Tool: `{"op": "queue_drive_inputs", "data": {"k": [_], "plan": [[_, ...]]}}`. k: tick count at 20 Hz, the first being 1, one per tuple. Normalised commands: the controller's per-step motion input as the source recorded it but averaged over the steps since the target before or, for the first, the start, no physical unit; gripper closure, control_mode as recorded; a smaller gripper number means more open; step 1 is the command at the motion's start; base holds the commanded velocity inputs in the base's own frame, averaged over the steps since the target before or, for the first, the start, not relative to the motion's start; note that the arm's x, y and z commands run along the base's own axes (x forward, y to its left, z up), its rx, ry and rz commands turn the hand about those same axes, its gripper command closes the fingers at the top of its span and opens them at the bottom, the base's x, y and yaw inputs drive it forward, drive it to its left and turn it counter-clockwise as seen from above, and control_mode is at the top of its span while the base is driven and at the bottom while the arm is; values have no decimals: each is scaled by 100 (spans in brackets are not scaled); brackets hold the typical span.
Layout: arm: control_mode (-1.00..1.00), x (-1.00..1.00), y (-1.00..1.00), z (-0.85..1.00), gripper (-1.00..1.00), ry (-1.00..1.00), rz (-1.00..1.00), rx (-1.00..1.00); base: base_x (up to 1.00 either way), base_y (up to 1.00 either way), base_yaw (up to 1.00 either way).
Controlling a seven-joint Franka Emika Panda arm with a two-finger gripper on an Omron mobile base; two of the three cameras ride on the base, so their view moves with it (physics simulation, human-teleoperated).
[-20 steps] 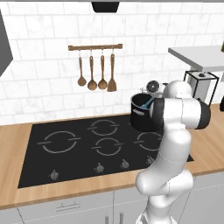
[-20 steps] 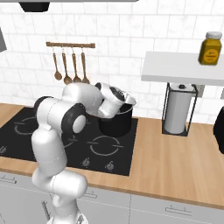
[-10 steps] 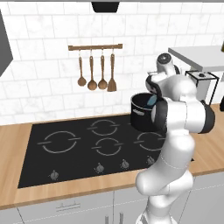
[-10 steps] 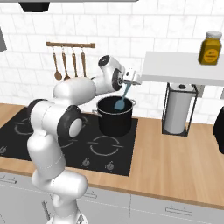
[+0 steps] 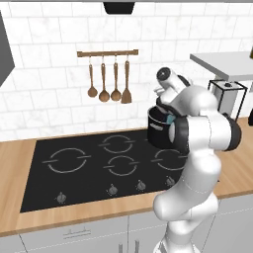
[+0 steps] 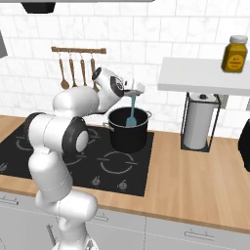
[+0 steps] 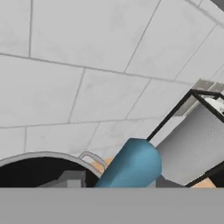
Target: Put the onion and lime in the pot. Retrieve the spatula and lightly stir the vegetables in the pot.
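In the right base view my gripper (image 6: 133, 93) hangs above the black pot (image 6: 128, 134), shut on the top of the light-blue spatula (image 6: 131, 111). The spatula stands nearly upright, its blade dipping inside the pot's rim. From the left base view my own arm covers the right part of the pot (image 5: 157, 129), and a sliver of blue spatula (image 5: 171, 119) shows beside it. The hand view looks along the blue handle (image 7: 131, 166), with the pot's rim (image 7: 41, 156) at lower left. The pot's inside is hidden, so the lime and onion cannot be seen.
The pot stands on the back right burner of the black cooktop (image 5: 99, 163). Brown wooden spoons and a turner (image 5: 108, 84) hang on the wall rail. Right of the pot, a paper towel holder (image 6: 198, 122) stands under a white shelf (image 6: 205, 80) carrying a jar (image 6: 235, 53).
My hand rose from low at the pot to above its rim with the spatula. The spatula has swung from tilted to nearly upright, blade down in the pot.
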Motion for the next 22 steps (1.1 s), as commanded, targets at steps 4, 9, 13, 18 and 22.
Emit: {"op": "queue_drive_inputs", "data": {"k": [4,9,13,18,22], "plan": [[-100,33,9,-61,100,0,0,-4,0,0,0],[-100,32,3,-72,100,0,0,-2,0,0,0],[-100,7,0,-49,100,0,0,0,0,0,0],[-100,-1,8,-7,100,3,0,16,0,0,0],[-100,-8,11,45,100,9,0,34,0,0,0]]}}
